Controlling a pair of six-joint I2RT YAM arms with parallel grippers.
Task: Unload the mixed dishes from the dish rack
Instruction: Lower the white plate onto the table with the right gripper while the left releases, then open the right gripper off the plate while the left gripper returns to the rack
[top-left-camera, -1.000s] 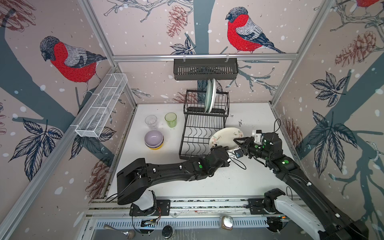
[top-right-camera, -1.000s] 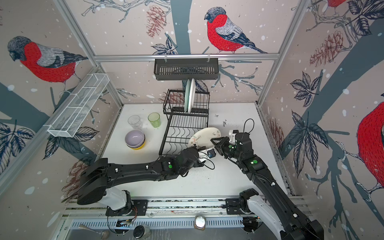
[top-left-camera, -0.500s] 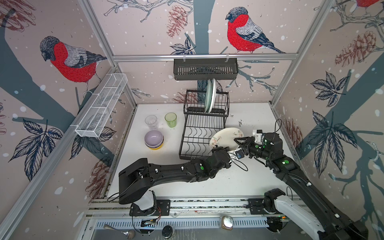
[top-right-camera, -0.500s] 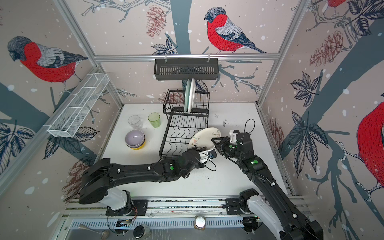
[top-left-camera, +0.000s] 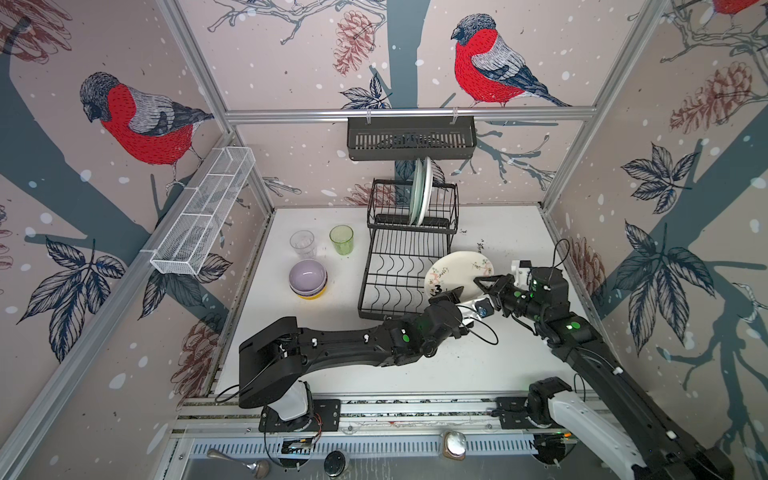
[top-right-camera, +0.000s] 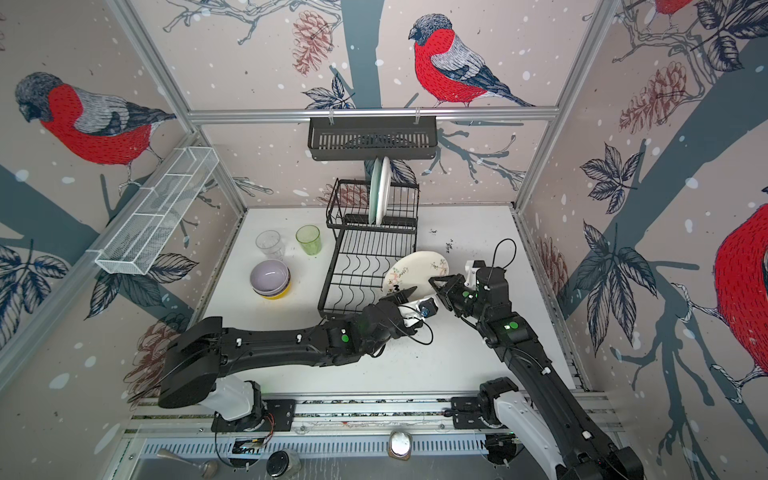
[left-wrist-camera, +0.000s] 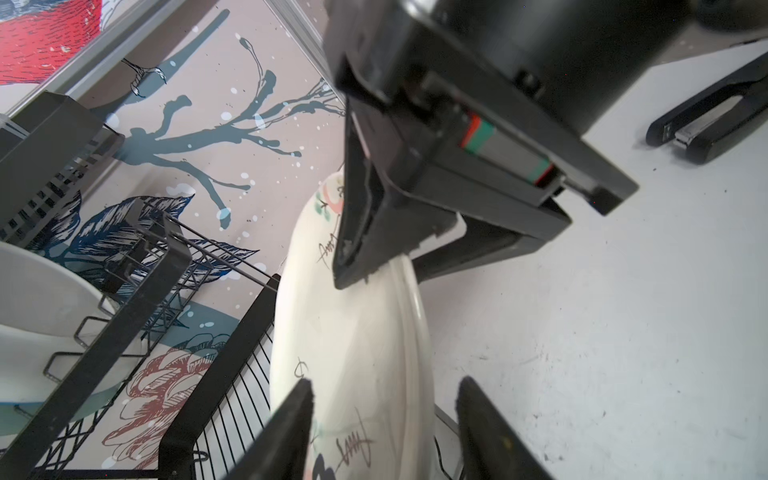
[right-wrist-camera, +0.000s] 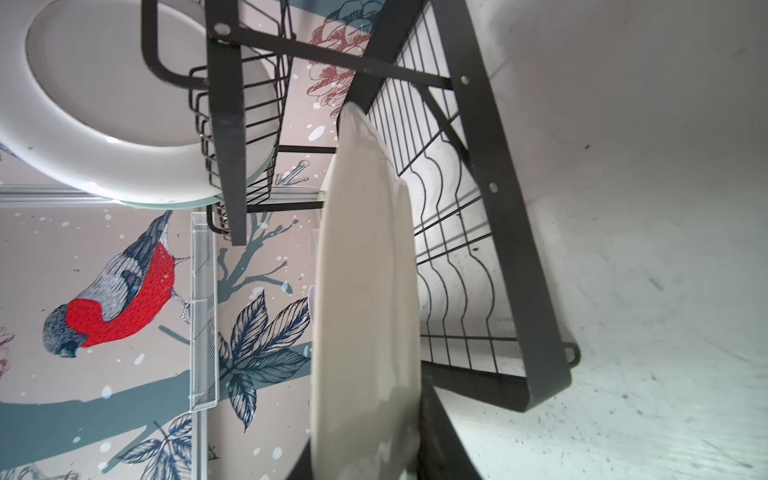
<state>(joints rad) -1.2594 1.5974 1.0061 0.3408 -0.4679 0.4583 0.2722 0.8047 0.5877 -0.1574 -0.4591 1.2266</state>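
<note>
Two dishes, a mint round plate (top-left-camera: 414, 199) and a white round plate (top-left-camera: 425, 195), stand upright in the black two-tier wire dish rack (top-left-camera: 365, 274), top tier. The cream floral plate (top-left-camera: 453, 270) is on edge just beside the lower tier; the right fingers (top-left-camera: 486, 284) clamp its rim, and the left fingers (left-wrist-camera: 291, 432) are wide astride it.

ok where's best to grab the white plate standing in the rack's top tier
Take the white plate by its top rim, coming straight down from above. It stands on edge in the dish rack, and only that upper arc clears the wires. The mint plate stands right beside one face, so the finger on that side probably has little room.
</note>
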